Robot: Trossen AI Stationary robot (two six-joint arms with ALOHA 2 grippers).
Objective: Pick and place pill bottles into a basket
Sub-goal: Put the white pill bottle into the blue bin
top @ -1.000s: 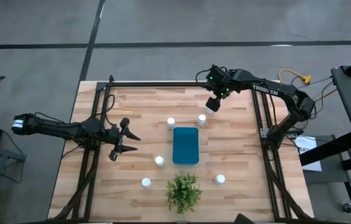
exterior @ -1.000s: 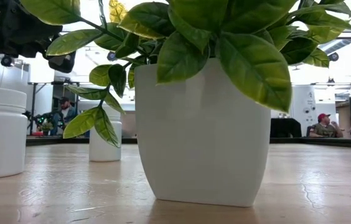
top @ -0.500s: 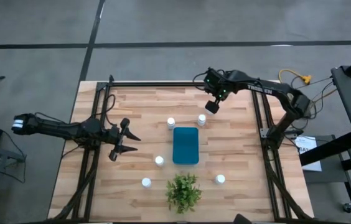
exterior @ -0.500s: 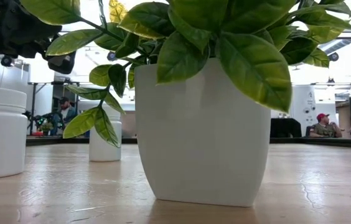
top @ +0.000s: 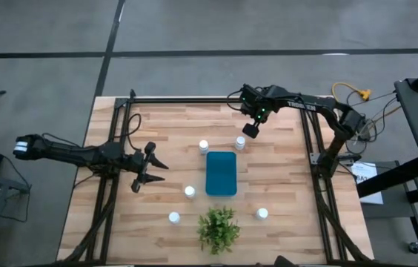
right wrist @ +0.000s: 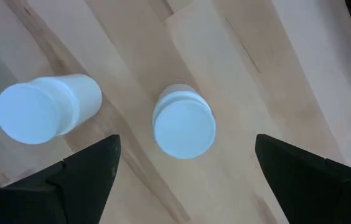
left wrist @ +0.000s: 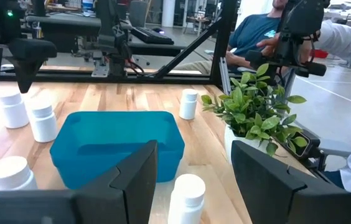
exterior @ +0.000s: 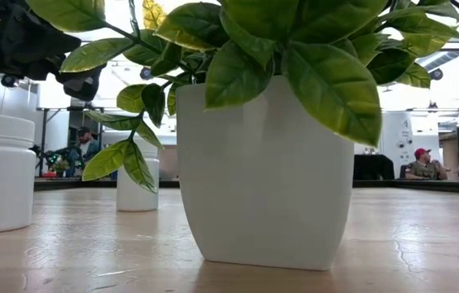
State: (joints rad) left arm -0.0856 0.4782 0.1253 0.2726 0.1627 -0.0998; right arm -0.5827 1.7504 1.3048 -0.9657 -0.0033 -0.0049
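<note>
High view: your right gripper (top: 251,128) hangs above the far side of the table (top: 290,185), just beside the pill bottle (top: 240,142) that stands near the far right corner of the basket (top: 221,173). A second bottle (top: 204,146) stands near the far left corner; three more bottles (top: 189,191) are spread nearer the plant (top: 218,228). The basket looks empty so far. The left gripper (top: 150,167) waits well apart on the left side, fingers spread approx. halfway, holding nothing.

Low view: only the plant pot (exterior: 262,179) and three bottles (exterior: 0,172) show clearly; no help for the grasp.

Left wrist view: the basket (left wrist: 119,149) is open and free, so the drop path is clear.

Right wrist view: the jaws stand wide apart, with one bottle cap (right wrist: 184,127) almost centred between the fingers (right wrist: 85,171). The other bottle (right wrist: 46,112) leans in this view and sits close to one finger. In my judgement, pls go straight down w/o side drift, so that finger does not knock the neighbour. Close on the body below the cap, then lift before you travel to the basket.
</note>
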